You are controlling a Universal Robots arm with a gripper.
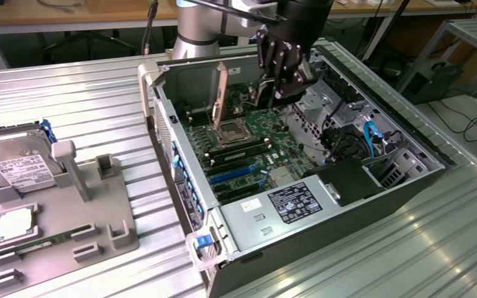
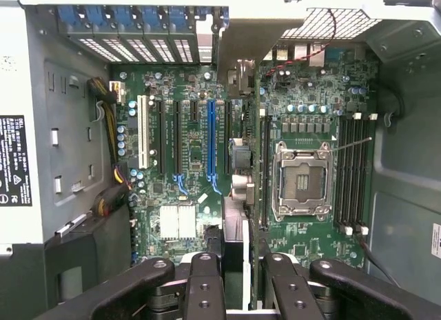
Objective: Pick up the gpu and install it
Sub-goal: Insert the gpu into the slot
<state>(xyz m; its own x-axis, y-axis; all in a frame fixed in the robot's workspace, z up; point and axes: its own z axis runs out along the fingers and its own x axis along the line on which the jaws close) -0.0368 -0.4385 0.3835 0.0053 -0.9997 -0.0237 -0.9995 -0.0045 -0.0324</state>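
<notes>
Above the open computer case, the tool pinches the gpu by its top edge, card upright over the motherboard. The card is judged light, stiff and fragile; edge grips suit it.

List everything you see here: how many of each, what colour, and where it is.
computer case: one, black, open, on the table
motherboard: one, green, inside the case
power supply: one, silver, inside the case
fixture: one, grey, exterior view's left
hard drive: one, silver, white label, in the fixture
memory stick: one, green, on the fixture
table: one, ribbed metal
gpu: one, edge-on over the motherboard
arm: one, silver-grey
tool: one, black, shut on the gpu
</notes>
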